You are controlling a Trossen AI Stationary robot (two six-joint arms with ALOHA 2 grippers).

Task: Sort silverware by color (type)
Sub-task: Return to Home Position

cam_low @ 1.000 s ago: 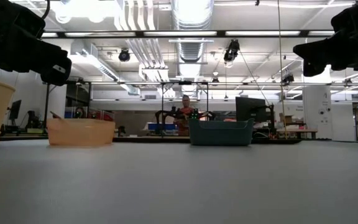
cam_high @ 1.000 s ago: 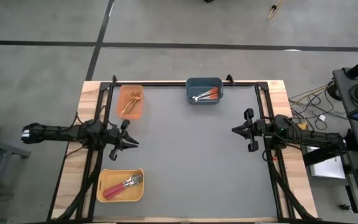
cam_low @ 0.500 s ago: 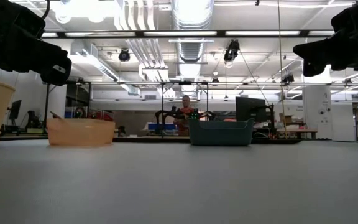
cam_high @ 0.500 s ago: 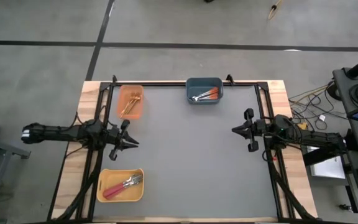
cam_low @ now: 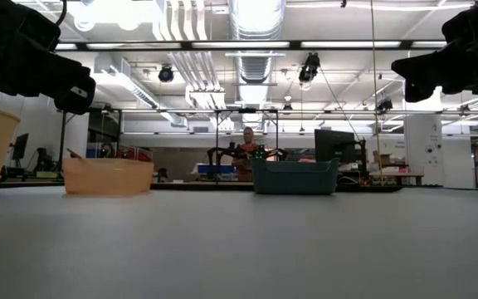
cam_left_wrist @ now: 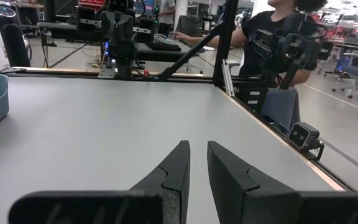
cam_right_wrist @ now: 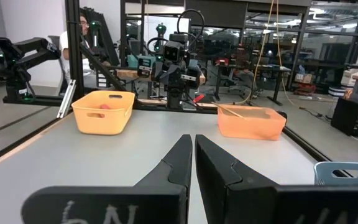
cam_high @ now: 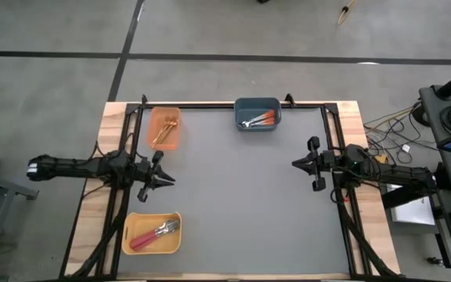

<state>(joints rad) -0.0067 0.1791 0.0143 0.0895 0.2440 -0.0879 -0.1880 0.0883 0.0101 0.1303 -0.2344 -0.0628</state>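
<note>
Empty, fingers together, the left hand (cam_high: 167, 179) and right hand (cam_high: 297, 164) hang over the counter (cam_high: 233, 204) — gold forks (cam_high: 163, 131) and red-handled forks (cam_high: 153, 233) binned near either side of the left, orange-handled forks (cam_high: 263, 119) well apart from both — light, stiff, slick pieces, likely best pinched mid-handle.

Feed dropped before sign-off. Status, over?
Left gripper, right gripper shut, empty, parked at opposite sides. Gold forks in orange bin, orange-handled forks in blue-grey bin, pink-handled forks in yellow bin. Nothing between the arms.
</note>
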